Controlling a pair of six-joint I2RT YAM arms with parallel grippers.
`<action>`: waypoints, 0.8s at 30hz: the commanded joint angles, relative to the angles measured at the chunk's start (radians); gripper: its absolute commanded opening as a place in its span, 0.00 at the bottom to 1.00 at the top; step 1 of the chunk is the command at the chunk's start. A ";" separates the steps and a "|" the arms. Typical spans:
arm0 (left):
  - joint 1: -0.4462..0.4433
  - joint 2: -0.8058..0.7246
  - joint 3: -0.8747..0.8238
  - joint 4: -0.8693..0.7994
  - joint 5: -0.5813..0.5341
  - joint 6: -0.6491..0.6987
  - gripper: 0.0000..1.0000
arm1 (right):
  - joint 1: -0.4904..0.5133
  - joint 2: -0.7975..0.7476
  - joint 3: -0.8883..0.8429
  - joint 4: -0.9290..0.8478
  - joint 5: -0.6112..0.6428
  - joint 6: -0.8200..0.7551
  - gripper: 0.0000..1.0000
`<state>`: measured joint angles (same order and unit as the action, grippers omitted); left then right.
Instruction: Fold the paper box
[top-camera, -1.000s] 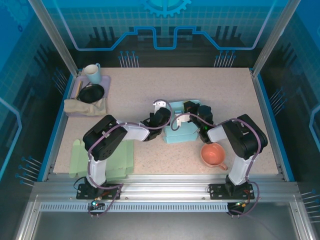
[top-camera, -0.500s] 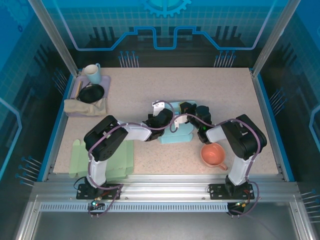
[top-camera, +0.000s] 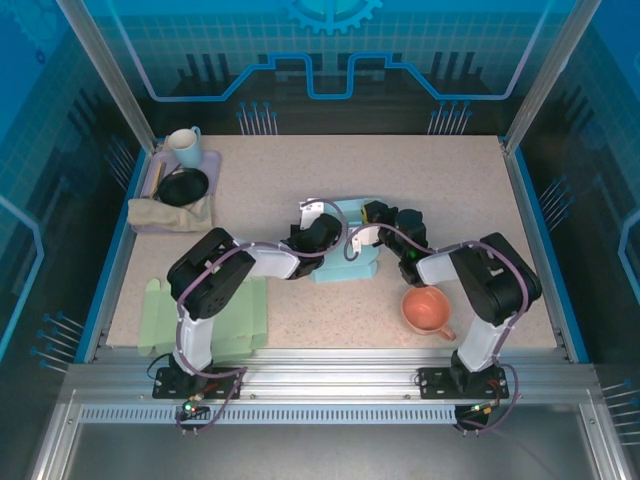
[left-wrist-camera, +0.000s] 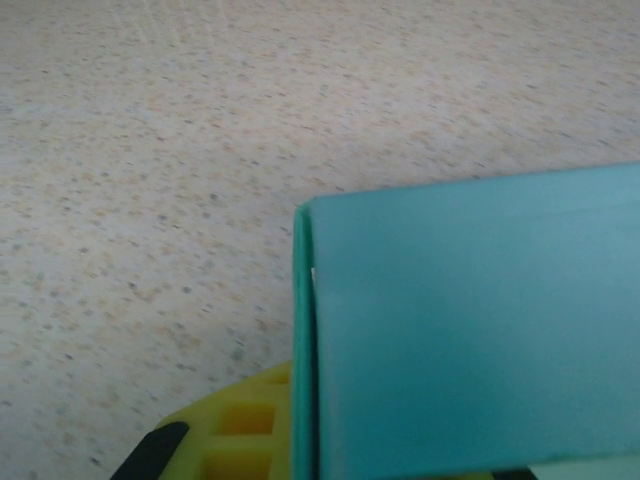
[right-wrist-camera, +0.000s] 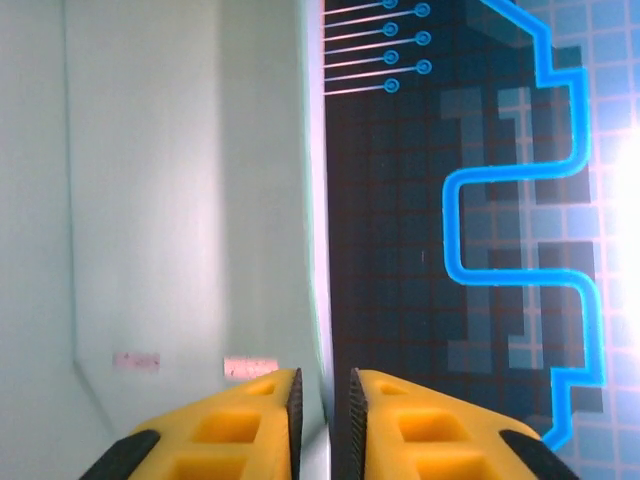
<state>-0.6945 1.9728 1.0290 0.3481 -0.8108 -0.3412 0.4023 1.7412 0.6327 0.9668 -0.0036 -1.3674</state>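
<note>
Both your arms meet at the paper box (top-camera: 345, 262) in the middle of the table (top-camera: 450, 180).

Your left arm reaches in low from the left, and the left gripper (top-camera: 322, 228) is pressed together on the box's left wall; on its wrist camera the teal wall runs down beside a yellow finger (left-wrist-camera: 240, 440). Your right arm bends in from the right. The right gripper (right-wrist-camera: 323, 400) has its jaws narrowly parted, with the box's thin wall edge in the gap and a dark slit beside it. The tabletop is speckled beige. A pink cup (top-camera: 425, 308) sits near your right arm and a flat green sheet (top-camera: 205, 315) lies by your left. A purple tray (top-camera: 215, 160) at far left holds a mug (top-camera: 185, 147), a black bowl (top-camera: 183, 186) and a cloth (top-camera: 170, 213). Blue circuit-patterned walls (top-camera: 330, 60) enclose the cell.
</note>
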 joint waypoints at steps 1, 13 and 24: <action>0.019 0.005 -0.037 0.031 0.027 0.096 0.00 | -0.012 -0.125 0.005 -0.152 -0.088 0.117 0.28; 0.028 -0.080 -0.227 0.273 0.345 0.349 0.00 | -0.013 -0.372 0.240 -0.831 -0.124 0.885 0.36; 0.062 -0.119 -0.266 0.272 0.454 0.380 0.00 | 0.087 -0.374 0.265 -1.083 0.129 1.604 0.37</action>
<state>-0.6422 1.8690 0.7906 0.6636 -0.4171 -0.0132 0.4824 1.3598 0.9611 -0.0364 0.0906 0.0109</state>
